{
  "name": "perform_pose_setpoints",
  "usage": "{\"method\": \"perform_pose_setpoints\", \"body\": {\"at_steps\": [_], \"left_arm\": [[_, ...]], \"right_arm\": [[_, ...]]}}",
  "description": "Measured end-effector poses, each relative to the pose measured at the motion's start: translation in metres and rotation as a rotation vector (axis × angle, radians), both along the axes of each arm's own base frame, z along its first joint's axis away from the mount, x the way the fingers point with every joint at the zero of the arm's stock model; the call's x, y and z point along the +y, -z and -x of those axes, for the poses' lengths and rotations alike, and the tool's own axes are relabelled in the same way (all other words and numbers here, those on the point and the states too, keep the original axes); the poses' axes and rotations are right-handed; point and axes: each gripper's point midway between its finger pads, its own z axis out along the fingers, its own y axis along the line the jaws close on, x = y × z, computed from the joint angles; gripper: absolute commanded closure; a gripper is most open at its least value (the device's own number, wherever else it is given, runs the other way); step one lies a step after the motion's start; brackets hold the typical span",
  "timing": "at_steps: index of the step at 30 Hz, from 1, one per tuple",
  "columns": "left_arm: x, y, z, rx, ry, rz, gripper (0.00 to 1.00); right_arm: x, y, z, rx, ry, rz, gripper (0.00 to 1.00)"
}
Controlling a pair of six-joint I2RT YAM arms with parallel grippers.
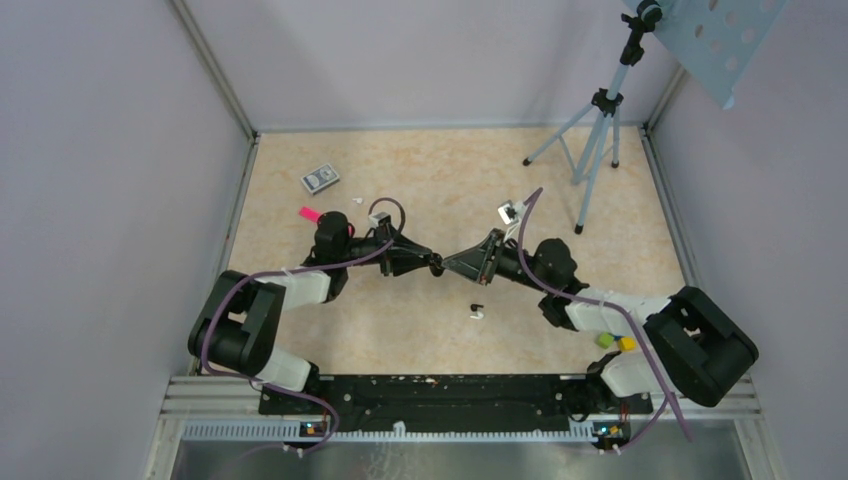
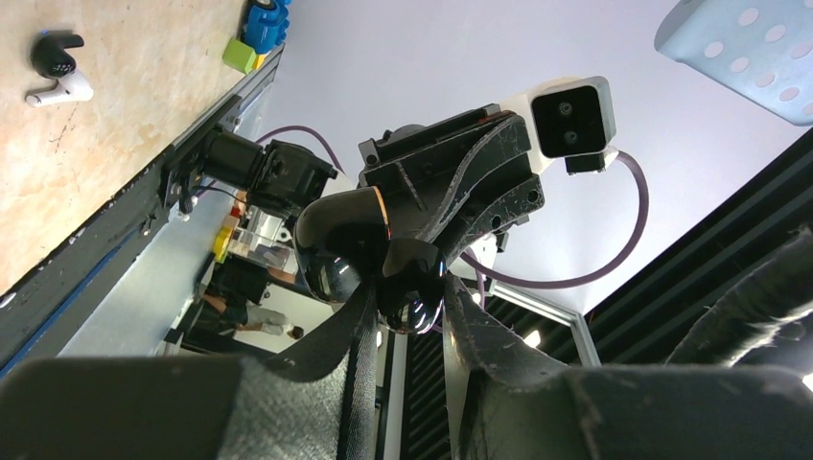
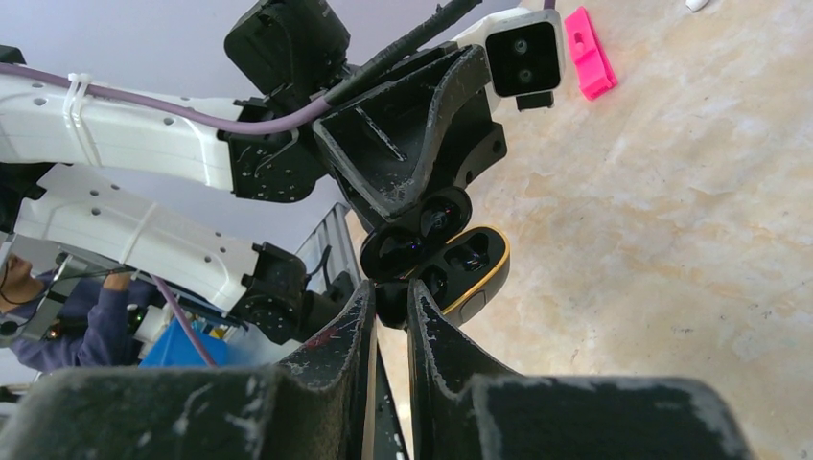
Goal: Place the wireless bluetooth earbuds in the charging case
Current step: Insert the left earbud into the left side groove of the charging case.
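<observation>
Both grippers meet above the middle of the table. My left gripper (image 1: 430, 264) (image 2: 407, 287) is shut on the glossy black charging case (image 2: 419, 292), which shows in the right wrist view as an open case (image 3: 475, 273) with a gold rim and dark wells. My right gripper (image 1: 449, 265) (image 3: 391, 292) is shut on a small black earbud (image 3: 391, 305), held against the near edge of the case. A second black earbud (image 1: 476, 306) (image 2: 56, 53) and a white earbud (image 1: 479, 314) (image 2: 65, 91) lie side by side on the table near the right arm.
A pink block (image 1: 309, 214) (image 3: 587, 53) and a small grey box (image 1: 320, 178) lie at the back left. A tripod (image 1: 592, 150) stands at the back right. Green and yellow blocks (image 1: 615, 342) sit by the right arm's base. Walls close in the table.
</observation>
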Motion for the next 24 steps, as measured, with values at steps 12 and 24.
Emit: {"method": "perform_pose_setpoints", "body": {"at_steps": [12, 24], "left_arm": [[0.000, 0.001, 0.001, -0.012, 0.008, 0.000, 1.00], [-0.002, -0.007, -0.003, -0.068, 0.015, 0.005, 1.00]], "right_arm": [[0.001, 0.010, -0.003, 0.040, 0.013, 0.043, 0.52], [-0.012, 0.012, 0.006, 0.083, 0.044, 0.140, 0.42]]}}
